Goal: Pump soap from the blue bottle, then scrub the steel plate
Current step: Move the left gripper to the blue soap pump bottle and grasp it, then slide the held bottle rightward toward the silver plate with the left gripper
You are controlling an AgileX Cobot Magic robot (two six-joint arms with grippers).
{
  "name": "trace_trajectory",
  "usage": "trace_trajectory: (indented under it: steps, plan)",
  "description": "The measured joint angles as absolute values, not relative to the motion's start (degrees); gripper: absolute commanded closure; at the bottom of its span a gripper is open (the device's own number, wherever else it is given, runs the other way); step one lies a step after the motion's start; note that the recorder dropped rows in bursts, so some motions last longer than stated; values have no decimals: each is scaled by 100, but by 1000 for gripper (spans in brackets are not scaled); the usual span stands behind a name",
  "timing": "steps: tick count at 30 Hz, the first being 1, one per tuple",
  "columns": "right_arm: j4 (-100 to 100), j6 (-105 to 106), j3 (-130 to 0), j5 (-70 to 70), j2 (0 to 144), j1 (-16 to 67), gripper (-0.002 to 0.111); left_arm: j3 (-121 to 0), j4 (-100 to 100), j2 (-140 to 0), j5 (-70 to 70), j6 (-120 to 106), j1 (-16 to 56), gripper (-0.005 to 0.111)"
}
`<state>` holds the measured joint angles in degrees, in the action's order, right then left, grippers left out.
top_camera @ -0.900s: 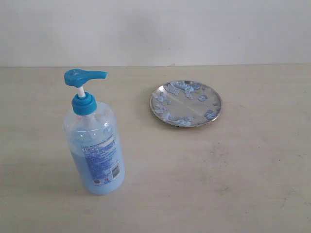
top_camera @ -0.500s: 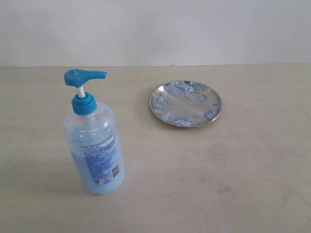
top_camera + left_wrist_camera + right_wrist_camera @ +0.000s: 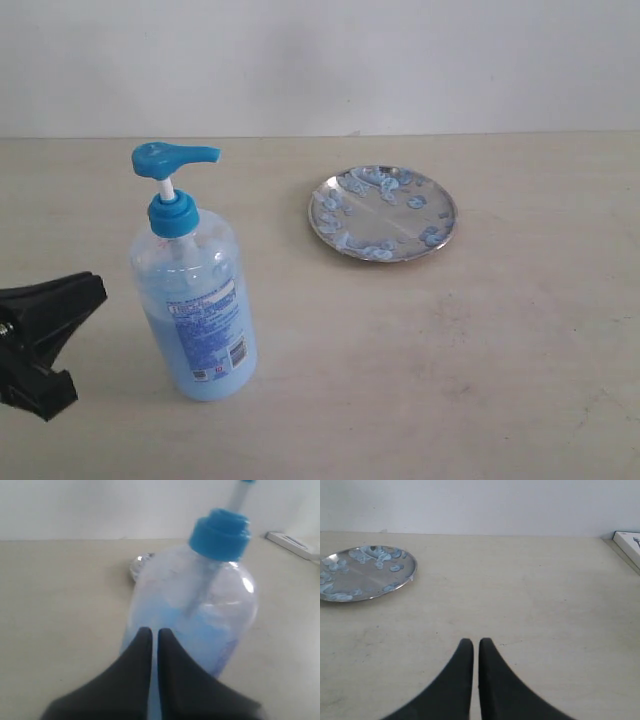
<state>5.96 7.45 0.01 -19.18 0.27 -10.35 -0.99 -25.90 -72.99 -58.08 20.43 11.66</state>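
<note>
Left gripper [image 3: 150, 631] entered at left edge, near blue bottle [image 3: 196, 305]

So layout-wise: the tall clear plastic bottle with the blue pump head [image 3: 195, 300] stands upright on the flat beige table [image 3: 520, 390], over on the left half and well in from the far edge. The round shiny steel plate [image 3: 383, 213] lies flat to the right of it and further back, nearer the far edge, well apart from the bottle. Pale blue soap blobs [image 3: 340, 207] sit on the plate, more soap inside the bottle. The black left gripper [image 3: 151, 634] is just left of the bottle, low by its body, not touching. A flat white object [image 3: 628, 542] lies off by the table's right edge.
</note>
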Motion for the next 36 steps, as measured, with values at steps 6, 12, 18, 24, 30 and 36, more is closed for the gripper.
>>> trace_trajectory:
  steps: [6, 12, 18, 24, 30, 36]
  plan:
    - [596, 745, 1, -1918, 27, -1035, 107, -72, -2937, -7299, -5895, 1478, 1179, 34]
    - [596, 745, 1, -1918, 27, -1035, 107, -72, -2757, -7299, -5869, 1319, 1179, -3]
    - [596, 733, 1, -1918, 27, -1035, 107, -72, -2779, -7299, -5928, 1310, 1179, -3]
    - [596, 733, 1, -1918, 27, -1035, 107, -204, -3028, -7324, -5909, 1307, 1179, -3]
    - [596, 744, 1, -1918, 27, -1035, 107, -750, -3228, -7865, -5909, 1286, 1179, -3]
    - [596, 744, 1, -1918, 27, -1035, 107, -1323, -4126, -8805, -6122, 1286, 1179, -3]
